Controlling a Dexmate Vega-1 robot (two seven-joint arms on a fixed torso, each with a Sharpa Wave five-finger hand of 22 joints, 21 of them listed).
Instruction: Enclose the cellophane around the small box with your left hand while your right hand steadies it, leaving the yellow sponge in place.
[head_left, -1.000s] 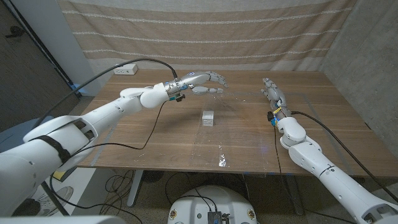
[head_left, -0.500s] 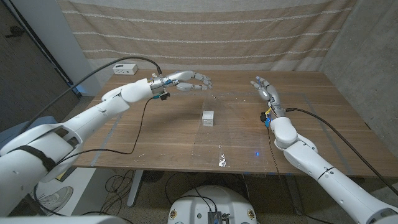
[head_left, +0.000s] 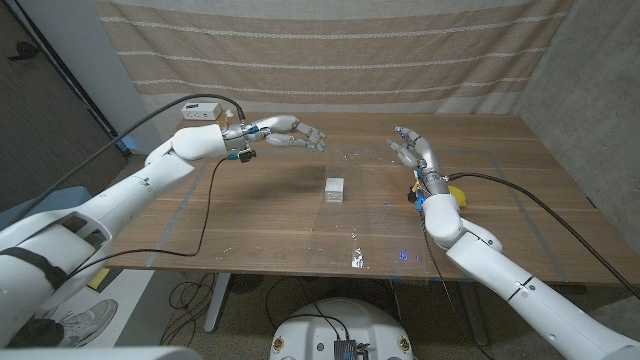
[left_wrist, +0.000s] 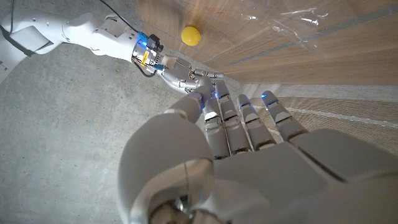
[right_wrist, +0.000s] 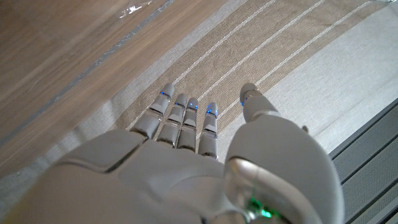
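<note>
Wooden table (head_left: 250, 215) holds small box (head_left: 335, 190); left wrist view reveals yellow sponge (left_wrist: 191, 35); both hands empty, fingers apart.

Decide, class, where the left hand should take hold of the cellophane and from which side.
Probably the sheet's far edge behind the small box, approached from the robot's left: the cellophane lies flat under the box, and the left hand hovers open there.

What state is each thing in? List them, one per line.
small box: upright on the cellophane, untouched.
cellophane: spread flat on the table, not wrapped.
yellow sponge: on the table beside the right arm.
left hand: raised, fingers extended, holding nothing.
right hand: raised, fingers apart, holding nothing.
</note>
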